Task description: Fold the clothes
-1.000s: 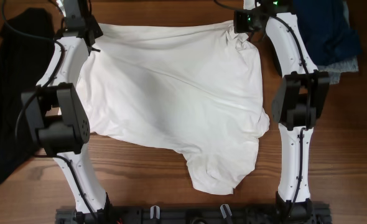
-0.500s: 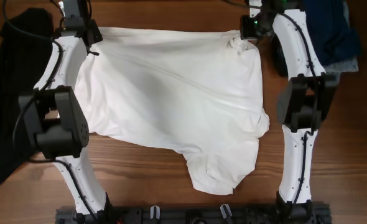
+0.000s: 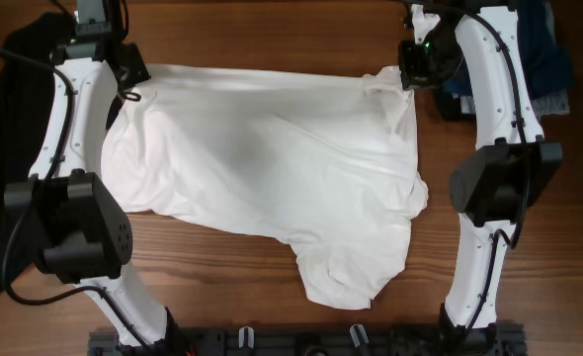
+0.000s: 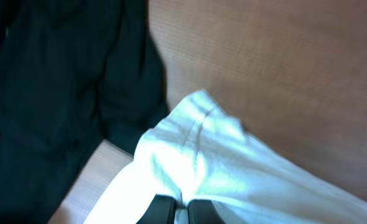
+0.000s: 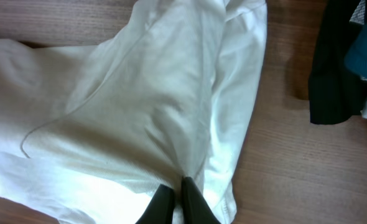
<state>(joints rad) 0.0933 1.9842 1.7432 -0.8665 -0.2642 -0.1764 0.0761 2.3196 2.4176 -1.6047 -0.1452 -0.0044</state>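
Wooden table (image 3: 272, 30) | white T-shirt (image 3: 272, 168) spread | left gripper (image 4: 177, 208), right gripper (image 5: 176, 202) pinching far corners

You are looking down on a wooden worktop (image 3: 272, 30) that is filling the overhead view from edge to edge. Its surface is showing a warm reddish-brown, with darker streaks of grain running parallel to the black mounting rail (image 3: 301, 341), which is lying along the bottom of that view. Above the rail the bare wood is catching soft, even light, and shadows on it are falling faint and blurred at the edges. Both wrist views are showing the same brown grain; the left one is coming through blurred.
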